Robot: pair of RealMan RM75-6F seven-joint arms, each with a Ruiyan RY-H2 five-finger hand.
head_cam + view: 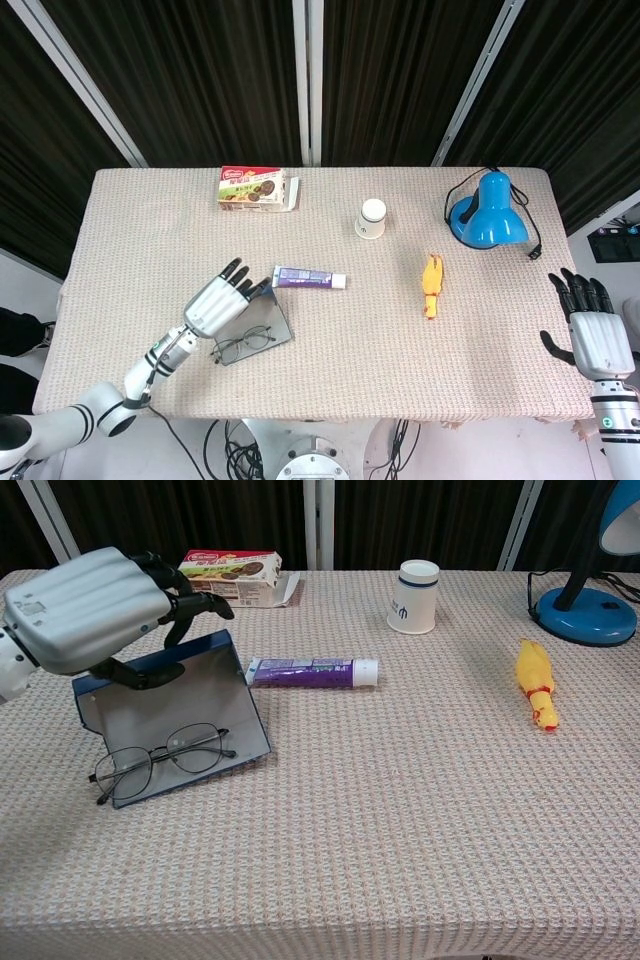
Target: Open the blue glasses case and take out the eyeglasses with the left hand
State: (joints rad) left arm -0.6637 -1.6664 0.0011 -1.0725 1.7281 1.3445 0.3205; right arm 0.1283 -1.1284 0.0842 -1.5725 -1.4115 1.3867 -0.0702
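The blue glasses case (175, 705) lies open on the table's left side, its far edge raised off the cloth. My left hand (92, 612) grips that far edge, fingers curled over it and thumb on the case's inner side. The thin-framed eyeglasses (193, 757) lie folded at the low near edge of the case, one lens hanging over onto the cloth. In the head view the left hand (215, 302) sits just left of the case (265, 318), with the eyeglasses (243, 343) below it. My right hand (592, 332) hangs open off the table's right edge, holding nothing.
A purple toothpaste tube (312, 671) lies just right of the case. Behind the hand stands a biscuit box (228, 576). A white cup (416, 596), a yellow rubber chicken (535, 681) and a blue desk lamp (488, 210) occupy the right half.
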